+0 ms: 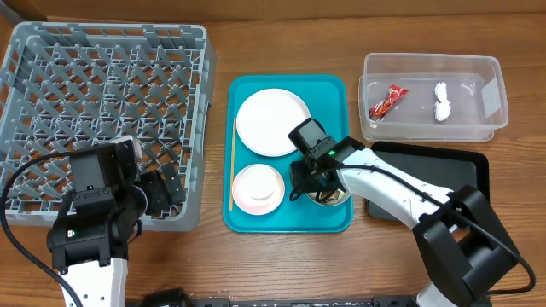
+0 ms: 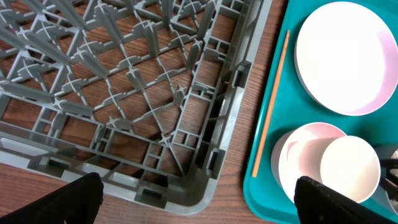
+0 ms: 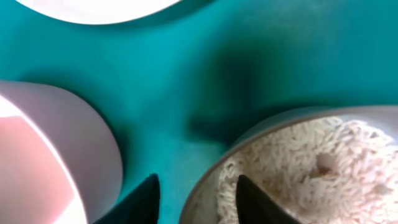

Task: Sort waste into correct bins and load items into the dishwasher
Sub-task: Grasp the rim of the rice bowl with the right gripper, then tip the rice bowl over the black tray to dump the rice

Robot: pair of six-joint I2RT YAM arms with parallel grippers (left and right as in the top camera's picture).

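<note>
A teal tray (image 1: 328, 94) holds a white plate (image 1: 271, 121), a pink bowl with a white cup in it (image 1: 258, 188), a wooden chopstick (image 1: 232, 162) and a metal bowl of rice (image 1: 328, 198). My right gripper (image 1: 309, 183) is down on the tray, closing, its fingers (image 3: 198, 199) on either side of the rice bowl's rim (image 3: 298, 162), with the pink bowl (image 3: 56, 143) to its left. My left gripper (image 1: 162, 192) is open and empty above the near right corner of the grey dishwasher rack (image 2: 124, 93), its fingers (image 2: 199, 202) spread wide.
A clear bin (image 1: 431, 128) at the back right holds a red wrapper (image 1: 386, 102) and a crumpled white tissue (image 1: 441, 101). A black tray (image 1: 465, 166) lies under my right arm. The grey rack (image 1: 205, 102) fills the left side.
</note>
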